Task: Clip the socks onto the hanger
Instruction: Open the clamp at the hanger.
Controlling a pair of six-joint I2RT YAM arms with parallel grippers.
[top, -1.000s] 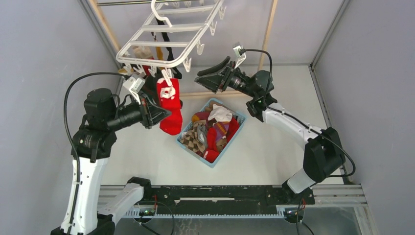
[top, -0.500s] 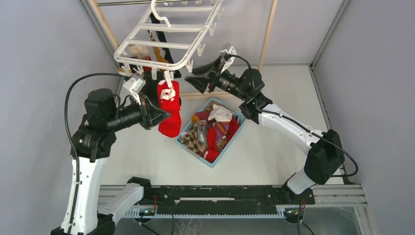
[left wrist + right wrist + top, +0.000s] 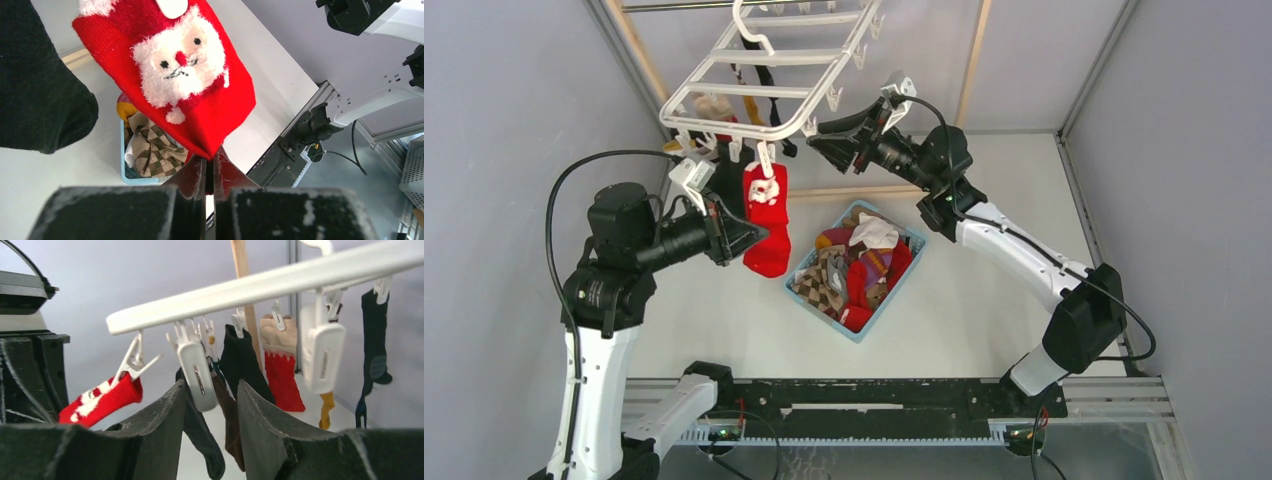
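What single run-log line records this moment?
left gripper: shut on middle of red Santa sock, sock clipped to hanger | right gripper: open, fingers flanking a free clip

A light-blue plastic basket (image 3: 892, 288) stands askew near the middle of the white worktop (image 3: 984, 320). Slanted wooden posts (image 3: 973, 60) rise at its far side, before grey walls. A black rail (image 3: 874, 395) lines the near edge.

There was one white hanger (image 3: 754, 91) and one light-blue basket (image 3: 824, 314). Two arms showed: left arm (image 3: 624, 260), right arm (image 3: 1014, 255). One red Santa sock (image 3: 768, 215) hung clipped. The basket's heaped socks (image 3: 864, 262) were too tangled to count.
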